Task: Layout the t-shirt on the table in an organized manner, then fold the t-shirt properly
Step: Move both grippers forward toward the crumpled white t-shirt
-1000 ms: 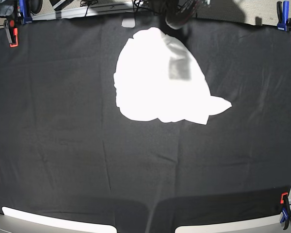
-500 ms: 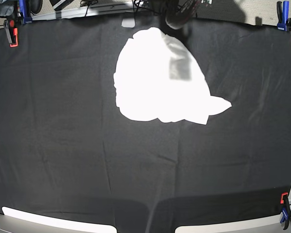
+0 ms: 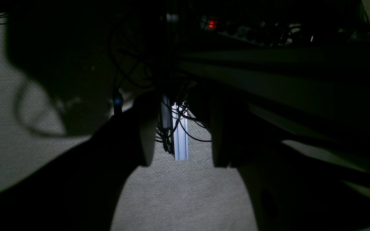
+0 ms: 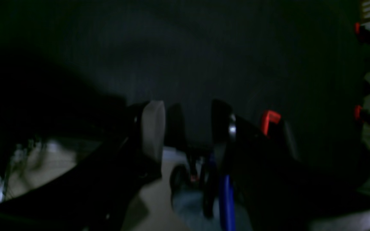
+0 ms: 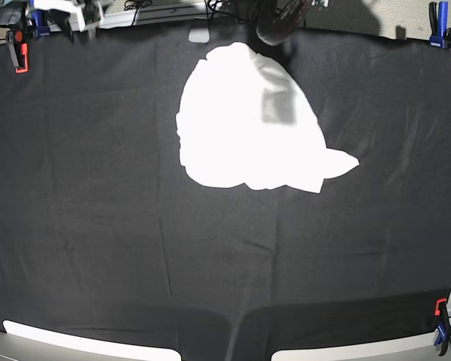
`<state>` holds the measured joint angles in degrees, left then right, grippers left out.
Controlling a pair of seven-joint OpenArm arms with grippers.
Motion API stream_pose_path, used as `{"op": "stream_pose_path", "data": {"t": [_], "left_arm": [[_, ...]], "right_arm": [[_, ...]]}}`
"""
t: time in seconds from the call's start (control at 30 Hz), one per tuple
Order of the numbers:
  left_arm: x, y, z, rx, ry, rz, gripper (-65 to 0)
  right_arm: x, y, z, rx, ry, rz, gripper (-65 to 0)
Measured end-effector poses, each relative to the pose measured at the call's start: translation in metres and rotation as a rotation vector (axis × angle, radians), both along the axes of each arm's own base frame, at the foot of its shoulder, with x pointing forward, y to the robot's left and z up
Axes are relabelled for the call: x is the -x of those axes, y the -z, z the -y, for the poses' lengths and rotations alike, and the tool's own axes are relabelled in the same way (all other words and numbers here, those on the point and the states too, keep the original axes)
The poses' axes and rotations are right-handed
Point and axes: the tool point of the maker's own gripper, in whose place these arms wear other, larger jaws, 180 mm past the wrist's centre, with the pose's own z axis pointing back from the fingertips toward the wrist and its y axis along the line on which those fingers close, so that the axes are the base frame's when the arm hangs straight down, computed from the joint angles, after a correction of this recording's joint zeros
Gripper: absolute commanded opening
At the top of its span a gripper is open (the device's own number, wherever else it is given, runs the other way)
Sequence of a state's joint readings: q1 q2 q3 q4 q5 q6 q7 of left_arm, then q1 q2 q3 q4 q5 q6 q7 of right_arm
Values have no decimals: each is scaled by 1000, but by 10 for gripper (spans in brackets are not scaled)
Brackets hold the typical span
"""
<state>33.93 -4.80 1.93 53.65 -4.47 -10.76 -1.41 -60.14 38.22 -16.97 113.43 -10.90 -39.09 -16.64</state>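
Black wrinkled cloth covers the wide counter (image 5: 75, 226), pinned at its far left corner by a small orange and blue clip (image 5: 18, 51). Above that corner, the right gripper (image 5: 81, 15) enters the base view as a pale blur at the top left edge; its wrist view shows the right gripper (image 4: 185, 134) released, jaws apart with nothing between them, looking past the cloth edge at a red clip (image 4: 269, 120). Toward the middle, nearer the far edge, lies the white cotton t-shirt (image 5: 240, 128), bunched into a rounded heap, plain side up, with one sleeve or corner poking out at its right. Farther right, the left gripper (image 3: 180, 134) does not show in the base view; its wrist view has it released too, jaws parted around empty air, aimed at cables and grey flooring off the counter.

Spreading comes first, I judge. It would go best with each gripper pinching a single layer at an outer edge of the heap, then drawing apart low over the cloth without dragging it.
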Motion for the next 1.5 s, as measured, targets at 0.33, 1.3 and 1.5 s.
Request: {"op": "stream_pose_path", "data": {"t": [0.33,1.3,1.5], "left_arm": [[-9,0,-1,-2,-1,19,-398],[11,-74,-53,-272,10,16,-398],[5,-114,-95,-491,14,11,-398]], "right_arm": [[-115,-66,-20,-79,-12,368,-415],[-171,-86,-40,-216,-14,420,-415],[-170,-88,-39,-195,-12,413,-415]]}}
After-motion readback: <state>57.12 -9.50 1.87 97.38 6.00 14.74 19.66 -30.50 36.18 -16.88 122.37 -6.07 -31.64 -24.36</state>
